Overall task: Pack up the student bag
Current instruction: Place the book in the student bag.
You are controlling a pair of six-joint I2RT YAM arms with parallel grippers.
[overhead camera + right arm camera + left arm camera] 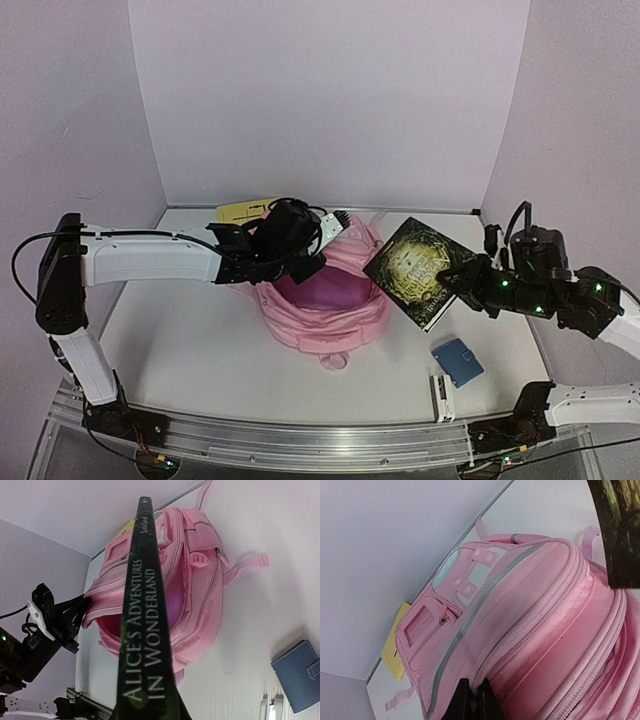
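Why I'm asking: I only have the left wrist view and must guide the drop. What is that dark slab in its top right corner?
Observer: It's a book; the right wrist view reads its spine as Alice's Adventures in Wonderland.
Operator: Is it held or lying down?
Observer: Held in the right jaws, raised off the table, just right of the student bag.
Operator: Is the bag open?
Observer: Yes, the top view shows magenta lining in its open mouth.
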